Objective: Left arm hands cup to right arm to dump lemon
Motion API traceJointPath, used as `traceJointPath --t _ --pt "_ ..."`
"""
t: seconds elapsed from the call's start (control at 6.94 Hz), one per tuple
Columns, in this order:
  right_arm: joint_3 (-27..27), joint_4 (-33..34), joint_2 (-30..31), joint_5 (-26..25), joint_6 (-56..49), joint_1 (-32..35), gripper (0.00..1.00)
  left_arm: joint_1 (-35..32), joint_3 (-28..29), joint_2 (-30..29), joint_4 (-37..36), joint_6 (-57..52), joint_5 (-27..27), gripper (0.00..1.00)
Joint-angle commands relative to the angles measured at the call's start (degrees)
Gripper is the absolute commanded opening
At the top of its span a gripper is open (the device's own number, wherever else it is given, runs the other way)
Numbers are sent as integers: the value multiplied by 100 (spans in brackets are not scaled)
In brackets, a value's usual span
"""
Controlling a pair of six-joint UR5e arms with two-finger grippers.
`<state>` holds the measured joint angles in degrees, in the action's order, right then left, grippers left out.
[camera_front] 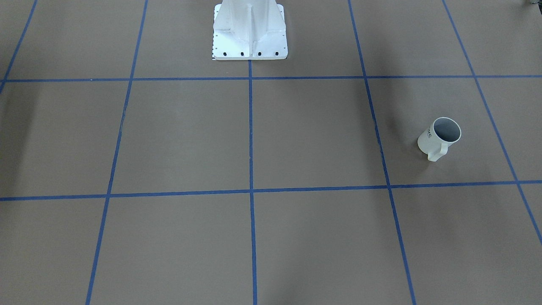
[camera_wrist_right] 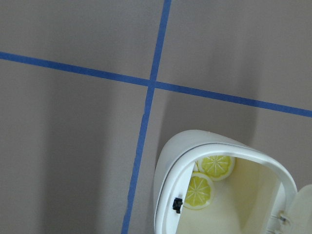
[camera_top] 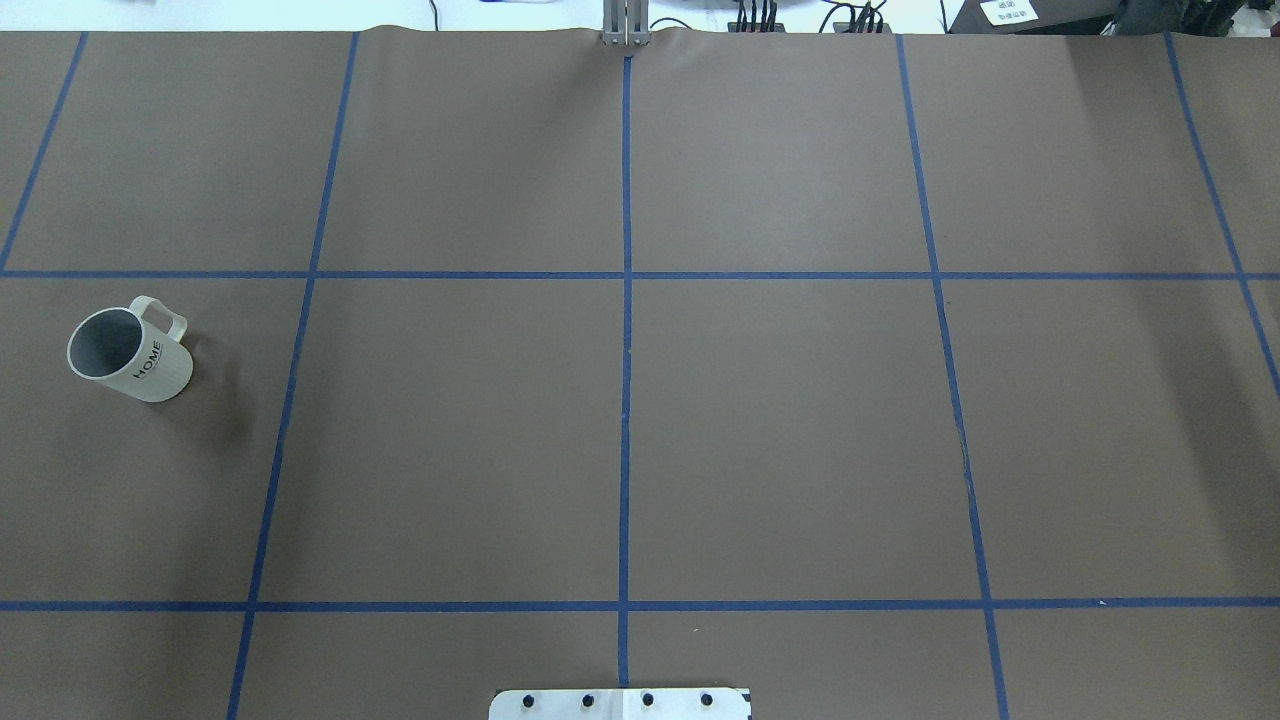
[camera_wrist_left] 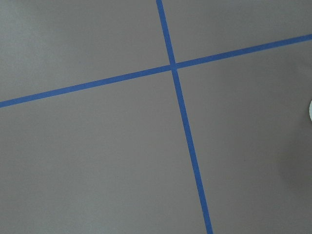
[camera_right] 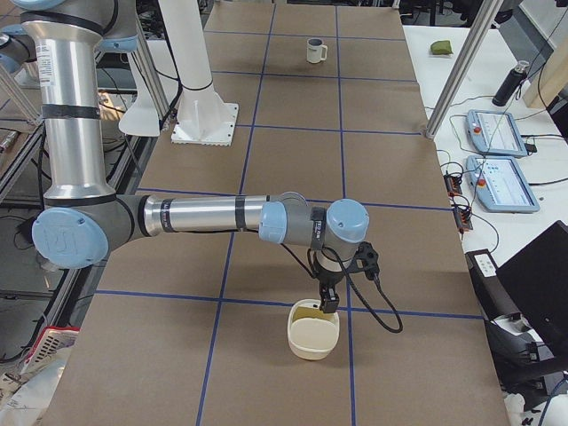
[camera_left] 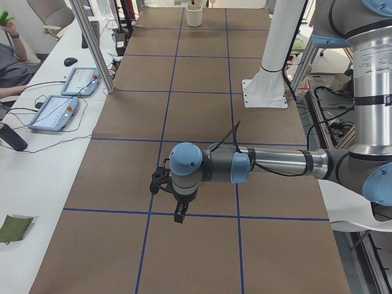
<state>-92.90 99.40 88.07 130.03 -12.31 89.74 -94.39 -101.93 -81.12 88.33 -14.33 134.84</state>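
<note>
At the far left of the overhead view, the white HOME mug (camera_top: 130,352) is seen standing upright on the brown-papered table (camera_top: 780,430), with its loop handle (camera_top: 165,315) turned away from the robot. Only a grey inside is shown, and no lemon can be made out in it. The left gripper (camera_left: 178,214) is caught only from the side, hung above the table with its fingers pointing down, and it is spread open. Being ceramic, the mug is judged stiff, fairly heavy, smooth and breakable. A hold across the rim and wall opposite the handle is advised, so that the handle side is left free for the second arm. Further right, the right gripper (camera_right: 328,300) is poised just over a cream container (camera_right: 312,346) in which two lemon slices (camera_wrist_right: 201,190) lie. It is likewise spread open.
</note>
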Motion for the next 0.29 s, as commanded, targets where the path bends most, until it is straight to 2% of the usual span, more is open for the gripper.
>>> traceJointPath --t 0.0,0.14 --pt "0 0 0 5 0 -9 100 0 32 0 0 0 -1 100" --pt "0 0 0 5 0 -9 100 9 41 -9 0 0 -1 100"
